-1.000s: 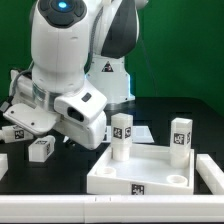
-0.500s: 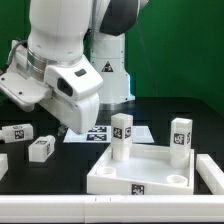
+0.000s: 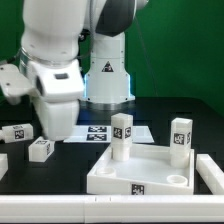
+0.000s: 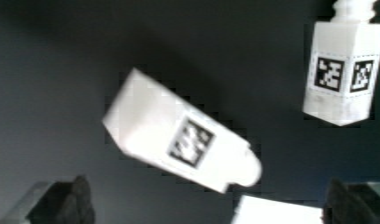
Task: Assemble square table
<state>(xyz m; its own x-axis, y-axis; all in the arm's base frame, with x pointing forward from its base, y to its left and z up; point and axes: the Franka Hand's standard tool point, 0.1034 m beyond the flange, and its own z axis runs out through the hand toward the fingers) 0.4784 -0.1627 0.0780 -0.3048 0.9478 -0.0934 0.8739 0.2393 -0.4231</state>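
Note:
The white square tabletop [image 3: 110,172] lies at the exterior view's right with its raised rim up. Two white tagged legs stand upright at it, one [image 3: 122,136] at its far left corner and one [image 3: 181,135] at its far right. Two loose legs lie on the black table at the left. My gripper [image 4: 212,205] is open and empty, pointing down above these loose legs. The wrist view shows one lying leg [image 4: 183,130] between and ahead of the fingers [image 4: 62,200], and another leg [image 4: 343,70] further off.
The marker board [image 3: 97,132] lies flat behind the tabletop, by the robot base [image 3: 108,75]. A white rail [image 3: 213,172] runs along the right and front table edge. A white corner of a further piece [image 4: 279,210] shows near one finger.
The arm's hand has swung from a tilted pose low over the left legs to another tilted pose, and has risen a little. The legs and the tabletop have not moved.

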